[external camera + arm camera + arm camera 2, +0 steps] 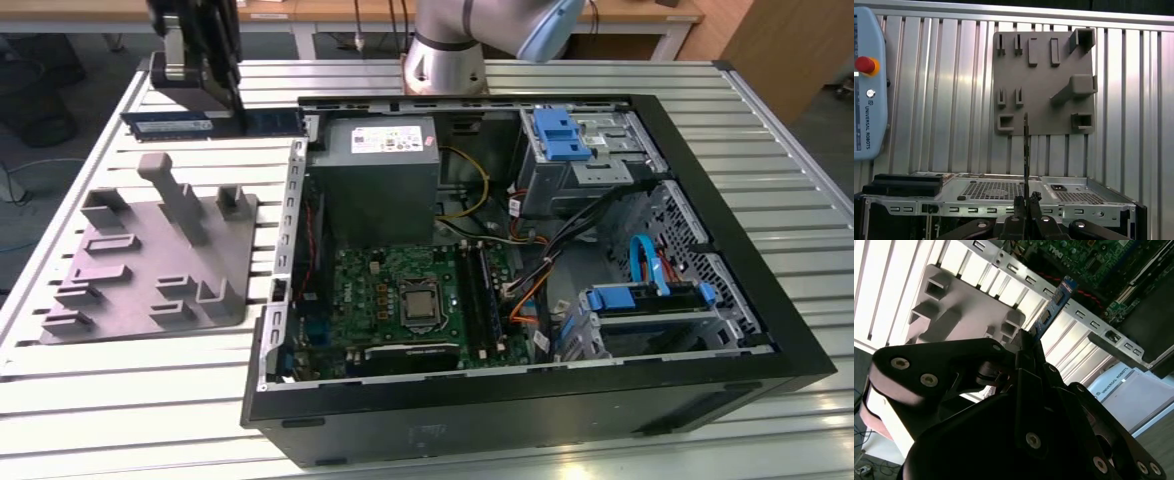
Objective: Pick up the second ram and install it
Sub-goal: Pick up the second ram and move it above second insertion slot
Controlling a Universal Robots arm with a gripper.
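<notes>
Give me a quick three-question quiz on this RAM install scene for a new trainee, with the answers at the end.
1. True or false: the gripper is shut on the second ram, which is apart from the grey holder block.
2. Multiple choice: in the exterior view, the second ram is A) seated in a motherboard slot, B) in the air outside the open computer case, near its far corner, C) lying flat on the holder block.
3. Fill in: the grey holder block lies on the exterior view's ___ of the computer case.

Key: 1 true; 2 B; 3 left.
</notes>
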